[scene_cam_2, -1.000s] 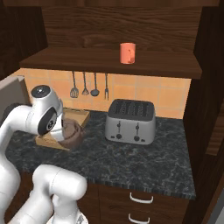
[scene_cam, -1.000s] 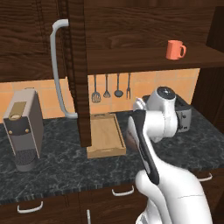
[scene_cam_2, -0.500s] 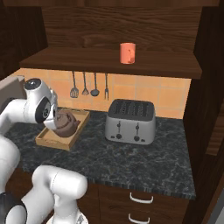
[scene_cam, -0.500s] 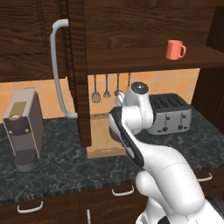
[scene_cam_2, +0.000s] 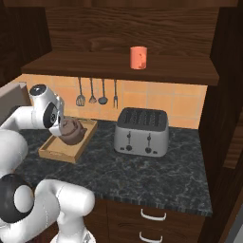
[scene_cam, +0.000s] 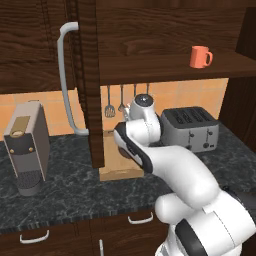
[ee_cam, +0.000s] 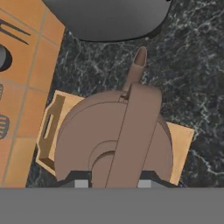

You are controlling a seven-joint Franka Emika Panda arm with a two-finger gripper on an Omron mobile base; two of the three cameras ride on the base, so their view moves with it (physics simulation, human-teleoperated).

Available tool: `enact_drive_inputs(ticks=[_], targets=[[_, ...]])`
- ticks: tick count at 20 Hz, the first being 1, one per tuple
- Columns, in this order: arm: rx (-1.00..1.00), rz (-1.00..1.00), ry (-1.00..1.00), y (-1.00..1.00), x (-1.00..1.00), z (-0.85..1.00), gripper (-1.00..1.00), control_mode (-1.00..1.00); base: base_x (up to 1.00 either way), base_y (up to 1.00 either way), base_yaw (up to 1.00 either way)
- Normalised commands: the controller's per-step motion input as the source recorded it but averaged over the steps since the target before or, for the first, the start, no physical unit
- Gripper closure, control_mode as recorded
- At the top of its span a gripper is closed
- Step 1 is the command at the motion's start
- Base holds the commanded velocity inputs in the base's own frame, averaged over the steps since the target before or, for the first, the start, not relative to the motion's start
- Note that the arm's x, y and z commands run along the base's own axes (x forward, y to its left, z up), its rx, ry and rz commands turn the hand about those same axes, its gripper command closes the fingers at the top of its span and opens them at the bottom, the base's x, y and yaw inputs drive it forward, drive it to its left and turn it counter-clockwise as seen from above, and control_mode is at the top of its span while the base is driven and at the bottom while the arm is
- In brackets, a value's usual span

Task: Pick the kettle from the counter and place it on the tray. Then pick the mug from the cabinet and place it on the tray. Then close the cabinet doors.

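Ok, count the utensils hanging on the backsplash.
4, in a row on the orange tiles: a slotted turner, then three more to its right, left of the toaster.

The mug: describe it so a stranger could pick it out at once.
Look above the dark stone counter to the open wall cabinet with its wooden shelf. The mug stands alone on that shelf, above the silver toaster. It is small, plain orange-red, and the only thing up there.
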Motion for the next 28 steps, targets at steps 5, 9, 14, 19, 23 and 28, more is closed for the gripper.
enact_drive_inputs(ticks=[5, 9, 14, 19, 23, 28], targets=[[0.0, -0.01, -0.02, 0.32, 0.36, -0.21, 1.0, -1.0, 0.0, 0.0, 0.0], [0.0, -0.03, -0.02, 0.17, 0.37, -0.21, 1.0, -1.0, 0.0, 0.0, 0.0], [0.0, -0.05, -0.04, 0.02, 0.3, -0.27, 1.0, -1.0, 0.0, 0.0, 0.0], [0.02, -0.01, -0.02, 0.02, 0.25, -0.14, 1.0, -1.0, 0.0, 0.0, 0.0], [0.04, 0.0, 0.0, 0.08, 0.17, -0.01, 1.0, -1.0, 0.0, 0.0, 0.0], [0.03, 0.0, -0.03, 0.02, 0.06, -0.03, 1.0, -1.0, 0.0, 0.0, 0.0]])
